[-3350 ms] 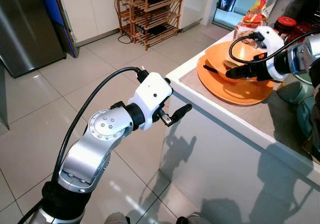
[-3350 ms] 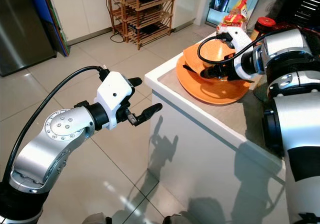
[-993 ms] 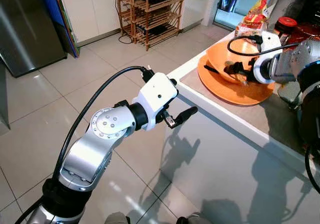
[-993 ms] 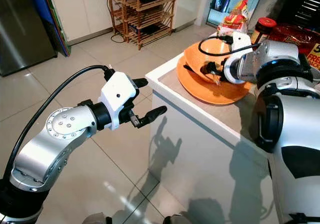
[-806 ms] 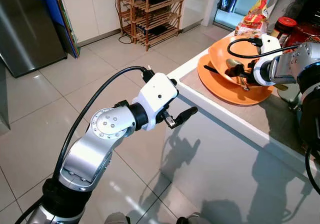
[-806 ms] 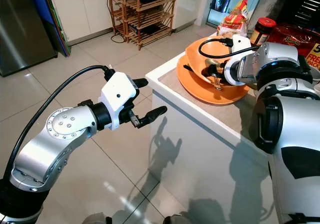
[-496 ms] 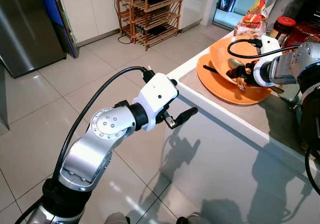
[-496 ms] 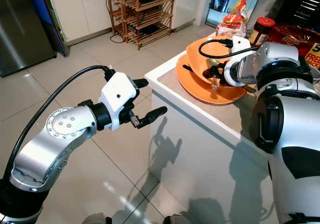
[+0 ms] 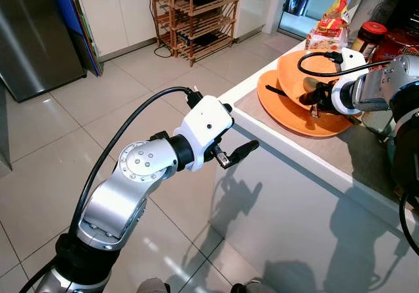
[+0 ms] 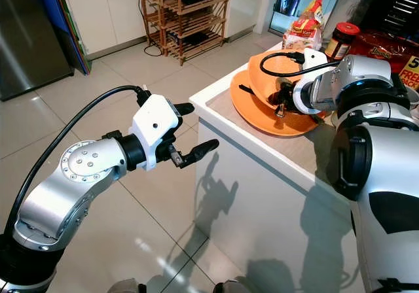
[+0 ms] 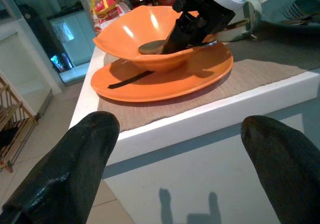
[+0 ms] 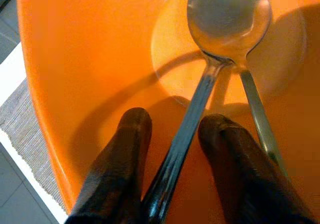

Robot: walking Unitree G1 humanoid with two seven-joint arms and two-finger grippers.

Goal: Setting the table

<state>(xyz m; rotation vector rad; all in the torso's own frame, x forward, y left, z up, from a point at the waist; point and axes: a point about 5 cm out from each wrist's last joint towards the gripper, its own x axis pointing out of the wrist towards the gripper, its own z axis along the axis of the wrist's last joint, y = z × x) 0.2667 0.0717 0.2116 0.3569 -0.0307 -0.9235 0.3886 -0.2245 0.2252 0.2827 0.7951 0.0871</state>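
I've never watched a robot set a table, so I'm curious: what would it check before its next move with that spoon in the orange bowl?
1. Spoon lies in the orange bowl: ok.
2. Right end effector straddles the spoon handle, fingers apart: ok.
3. Handle gripped firmly: not ok, not yet closed.
4. Bowl sits on the orange plate: ok.
5. Left end effector open, off the counter: ok.
6. Second utensil beside the spoon: ok.

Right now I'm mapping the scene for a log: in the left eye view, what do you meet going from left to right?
Grey fridge → wooden rack → left pincer → orange plate → right pincer in the orange bowl → red-lidded jar.
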